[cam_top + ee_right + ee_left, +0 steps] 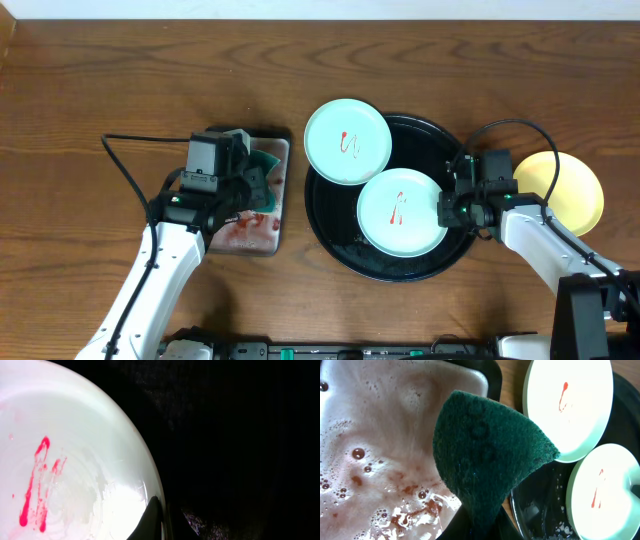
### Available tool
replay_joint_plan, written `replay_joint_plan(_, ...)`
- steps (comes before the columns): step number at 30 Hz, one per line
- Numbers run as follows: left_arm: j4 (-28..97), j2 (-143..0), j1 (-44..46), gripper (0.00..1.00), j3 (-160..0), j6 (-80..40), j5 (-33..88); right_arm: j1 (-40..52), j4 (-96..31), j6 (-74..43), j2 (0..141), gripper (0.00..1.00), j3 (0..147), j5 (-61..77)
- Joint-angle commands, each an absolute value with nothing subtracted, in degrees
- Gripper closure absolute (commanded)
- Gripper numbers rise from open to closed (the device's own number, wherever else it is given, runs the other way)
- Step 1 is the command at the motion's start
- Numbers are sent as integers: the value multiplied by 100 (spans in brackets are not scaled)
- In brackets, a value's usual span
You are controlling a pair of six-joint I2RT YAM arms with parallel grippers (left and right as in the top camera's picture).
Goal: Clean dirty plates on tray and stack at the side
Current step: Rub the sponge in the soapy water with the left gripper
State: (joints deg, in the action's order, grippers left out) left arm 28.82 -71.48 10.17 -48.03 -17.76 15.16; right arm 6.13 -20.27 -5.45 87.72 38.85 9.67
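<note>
Brown wooden surface [90,80] filled the overhead view. Black tray [328,222] sat centre-right. Upper mint plate [347,141], with a red smear, lay over the tray's top-left rim. Lower mint plate [402,212], also smeared red, lay inside the tray toward its right side, edge meeting the upper plate. Yellow plate [575,190] was off the tray on the surface to the right, partly hidden behind the right arm. Right tool [447,205] was at the lower mint plate's right edge. Left tool [250,180] was over the sponge tray [255,238], left of the black tray, clamped on a green sponge [266,160]. Left wrist view: the sponge [490,455] was folded and pinched at its lower end, hanging above pink foamy water [375,470] in the sponge tray; both mint plates and a wet part of the black tray [540,502] showed on the right. Right wrist view: a dark fingertip [152,519] sat on the lower mint plate's rim, so the right tool was closed on that rim; red streaks [35,485] marked the plate, black tray floor [240,435] beside it.
</note>
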Motion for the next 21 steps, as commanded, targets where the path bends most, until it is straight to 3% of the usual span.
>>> replay_joint_plan(1,2821,-7061,991,93,-4770,-1785,1610,685,-2032,-574,8875,99,3817,1009)
replay_joint_plan(5,2598,-6989,821,93,-4770,-1653,1990,685,-2032,-572,8875,99,3817,1009)
replay_joint_plan(21,2038,-7124,-1745,93,-4768,-1525,6549,685,-2034,-572,8875,99,3817,1009)
